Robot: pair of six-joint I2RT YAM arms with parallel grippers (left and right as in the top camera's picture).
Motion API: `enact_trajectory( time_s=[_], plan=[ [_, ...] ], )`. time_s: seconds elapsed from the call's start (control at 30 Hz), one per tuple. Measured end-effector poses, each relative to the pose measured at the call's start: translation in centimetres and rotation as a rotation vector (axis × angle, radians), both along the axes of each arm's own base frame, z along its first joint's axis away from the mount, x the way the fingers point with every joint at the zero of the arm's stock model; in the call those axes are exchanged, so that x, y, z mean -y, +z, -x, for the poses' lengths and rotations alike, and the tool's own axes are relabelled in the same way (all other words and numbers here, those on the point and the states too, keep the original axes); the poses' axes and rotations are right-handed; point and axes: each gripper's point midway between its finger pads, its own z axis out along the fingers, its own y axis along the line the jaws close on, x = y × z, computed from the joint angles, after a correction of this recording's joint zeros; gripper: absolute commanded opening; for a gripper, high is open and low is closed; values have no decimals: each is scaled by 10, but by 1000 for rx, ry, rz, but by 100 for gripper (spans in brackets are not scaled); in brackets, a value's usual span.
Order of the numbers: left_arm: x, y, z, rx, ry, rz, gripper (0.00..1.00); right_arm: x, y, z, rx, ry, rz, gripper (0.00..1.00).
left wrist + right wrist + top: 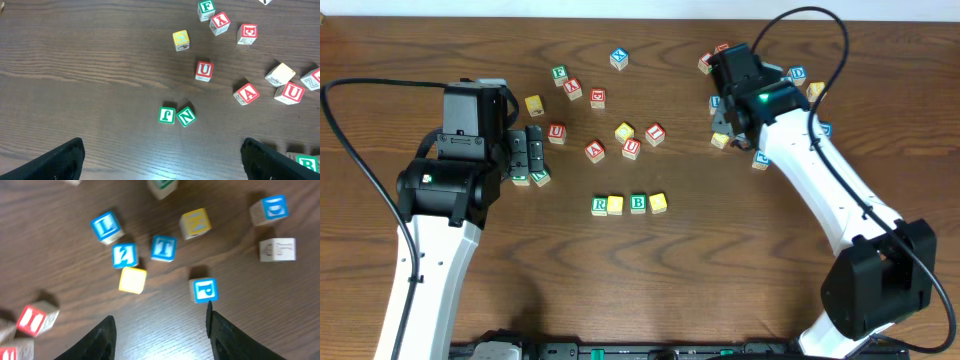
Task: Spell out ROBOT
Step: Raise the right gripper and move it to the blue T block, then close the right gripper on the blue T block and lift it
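Wooden surface (640, 300) shows the four-cube row (628, 204) awaiting its last letter, so I'd ease my right end effector (158, 314), fingers apart and empty, over the blue T cube (163, 248) just ahead, clear of its blue neighbour (125, 255).

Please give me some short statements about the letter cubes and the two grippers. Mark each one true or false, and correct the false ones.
1. Four cubes stand in one line in the middle: green R, first yellow cube, green B, second yellow cube. True.
2. The blue T cube already ends that line. False: it lies apart from the line, near the right gripper.
3. The left gripper is open and empty. True.
4. The right gripper holds the blue P cube. False: its jaws stand apart with nothing between them, and the blue P cube lies loose beside one fingertip.
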Motion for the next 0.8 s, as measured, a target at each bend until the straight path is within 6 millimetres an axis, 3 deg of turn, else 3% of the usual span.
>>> enact_trajectory(
  time_s=[0.07, 0.23, 0.33, 0.47, 0.8],
  plan=[
    [0, 0, 0, 0, 0, 0, 98, 18, 0, -4, 16, -100, -19, 57],
    [0, 0, 0, 0, 0, 0, 98, 23, -12, -14, 21, -166, -59, 59],
    [0, 0, 0, 0, 0, 0, 98, 20, -41, -23, -33, -180, -140, 58],
    [0, 0, 0, 0, 0, 0, 98, 36, -78, -29, -118, -232, -227, 57],
    [0, 0, 0, 0, 0, 0, 98, 40, -77, -36, -100, -235, -244, 56]
  ],
)
